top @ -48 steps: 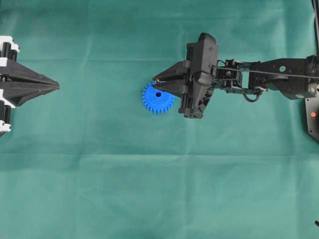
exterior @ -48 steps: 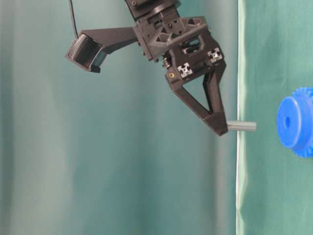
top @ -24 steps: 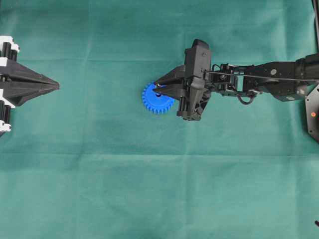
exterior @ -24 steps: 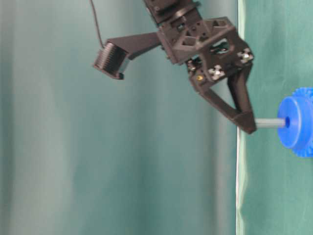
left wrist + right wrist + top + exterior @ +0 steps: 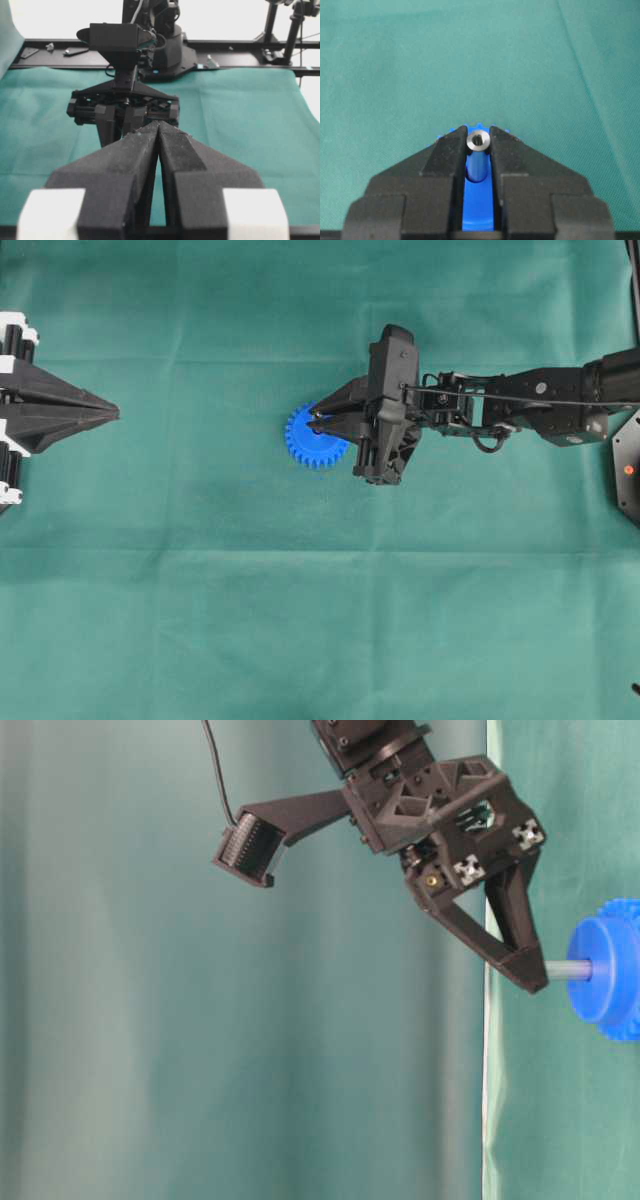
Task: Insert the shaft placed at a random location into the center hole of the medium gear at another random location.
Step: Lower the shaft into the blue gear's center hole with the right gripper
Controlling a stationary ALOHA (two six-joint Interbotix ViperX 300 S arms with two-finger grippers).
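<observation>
Lowered since a second ago: right gripper [image 5: 540,982] brought down toward the green cloth [image 5: 200,590], with the shaft [image 5: 568,971] carried along until its tip meets the raised hub of the medium gear [image 5: 608,970]. Earlier held well clear of that hub; now touching it at the center hole (hole itself hidden behind the pin in the table-level view, so depth of entry impossible to judge). Gear in the same spot on the cloth as before.

From overhead, right gripper [image 5: 316,421] poised over the medium gear [image 5: 310,443], near the middle of the table and covering the gear's upper right part. Seen through the right wrist camera: narrow-set fingers [image 5: 445,155] pinching the shaft [image 5: 478,140] on both sides, its silvery end ringed and upright, with blue of the gear [image 5: 477,200] showing in the gap beneath.

Left gripper [image 5: 112,414] parked at the left edge, well apart from the gear, unmoved. Pressed together and holding nothing, as shown close up by the left wrist camera [image 5: 159,125].
</observation>
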